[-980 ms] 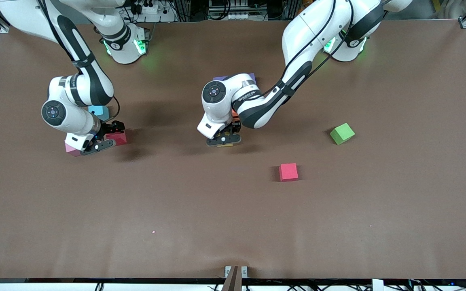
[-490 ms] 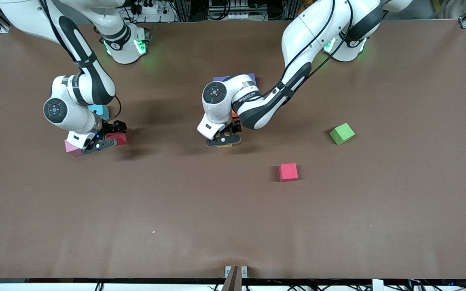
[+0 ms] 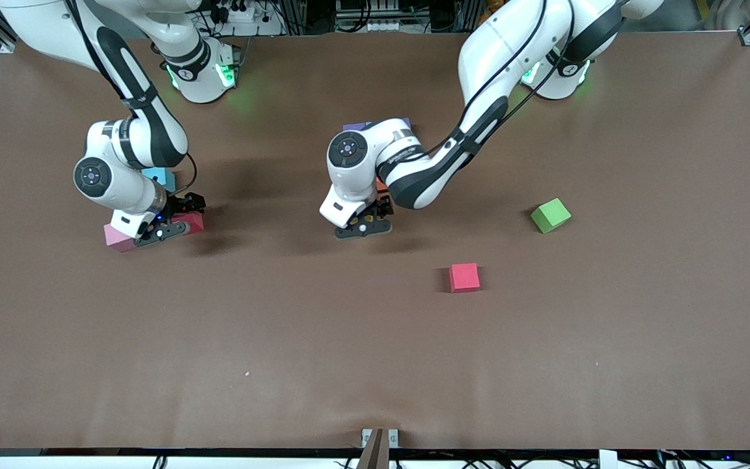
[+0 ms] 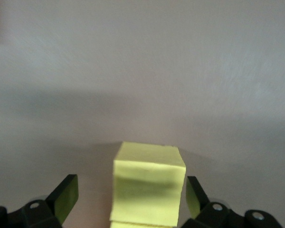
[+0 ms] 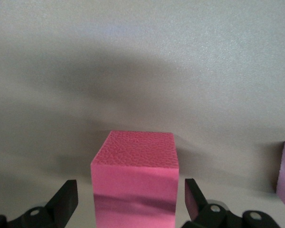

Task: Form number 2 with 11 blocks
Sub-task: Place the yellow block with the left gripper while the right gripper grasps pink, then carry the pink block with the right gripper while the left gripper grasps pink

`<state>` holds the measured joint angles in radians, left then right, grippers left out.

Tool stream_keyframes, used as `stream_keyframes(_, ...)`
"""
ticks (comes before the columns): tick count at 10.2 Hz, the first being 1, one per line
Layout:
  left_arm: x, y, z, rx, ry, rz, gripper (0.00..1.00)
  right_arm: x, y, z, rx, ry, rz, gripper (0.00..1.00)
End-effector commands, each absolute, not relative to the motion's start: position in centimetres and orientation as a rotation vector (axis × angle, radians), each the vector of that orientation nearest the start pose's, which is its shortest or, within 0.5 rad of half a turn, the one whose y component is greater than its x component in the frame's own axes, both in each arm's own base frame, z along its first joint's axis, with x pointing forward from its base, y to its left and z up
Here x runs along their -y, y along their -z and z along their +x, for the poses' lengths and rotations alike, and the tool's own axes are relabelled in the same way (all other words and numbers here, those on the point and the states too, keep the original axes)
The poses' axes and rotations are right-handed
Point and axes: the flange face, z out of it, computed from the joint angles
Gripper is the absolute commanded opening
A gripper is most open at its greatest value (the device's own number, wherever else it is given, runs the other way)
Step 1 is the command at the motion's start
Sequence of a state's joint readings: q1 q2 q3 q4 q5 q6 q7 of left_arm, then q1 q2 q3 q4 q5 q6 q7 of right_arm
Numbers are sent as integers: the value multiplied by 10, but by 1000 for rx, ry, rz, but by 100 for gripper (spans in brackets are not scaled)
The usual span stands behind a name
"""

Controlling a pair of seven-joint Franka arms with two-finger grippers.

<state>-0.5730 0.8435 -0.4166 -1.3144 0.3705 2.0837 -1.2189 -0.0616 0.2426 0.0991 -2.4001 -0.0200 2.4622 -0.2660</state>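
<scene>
Straddling yellow block (image 4: 148, 187) with left gripper (image 4: 128, 199), fingers spread, not touching. Right gripper (image 5: 130, 202) likewise agape around pink block (image 5: 135, 178). Risk: off-centre closing nudges block, skews digit.

Most of the brown table (image 3: 349, 365) nearer the front camera lies bare, so a gripper could sweep there freely. Only a red cube (image 3: 464, 277) and a green cube (image 3: 550, 215) sit in it, well apart. Toward the right arm's end, the right gripper (image 3: 160, 229) crowds a cluster of pink (image 3: 116, 236), red and sky blue (image 3: 157, 175) cubes. Mid-table, the left gripper (image 3: 363, 228) straddles a yellow cube (image 4: 148, 183), fingers clear of its sides.
</scene>
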Motion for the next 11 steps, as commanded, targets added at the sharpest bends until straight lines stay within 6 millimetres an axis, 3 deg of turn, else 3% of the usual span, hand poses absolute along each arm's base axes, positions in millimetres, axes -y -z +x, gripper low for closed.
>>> stream_keyframes(1, 538, -336, 500, 400, 55, -3133, 100, -19, -202, 477, 487, -262, -3046, 31)
stream_keyframes(3, 501, -376, 528, 502, 96, -3116, 100, -21, -207, 482, 503, -248, -3045, 24)
stream_keyframes(5, 453, -388, 562, 570, 96, -3080, 100, -38, -223, 500, 606, -178, -3037, 24)
stream_keyframes(8, 389, -384, 600, 458, 46, -3052, 100, -106, -265, 536, 835, -66, -2998, 24)
stream_keyframes(11, 319, -342, 635, 295, -57, -3046, 100, -172, -314, 586, 971, -133, -2945, 24)
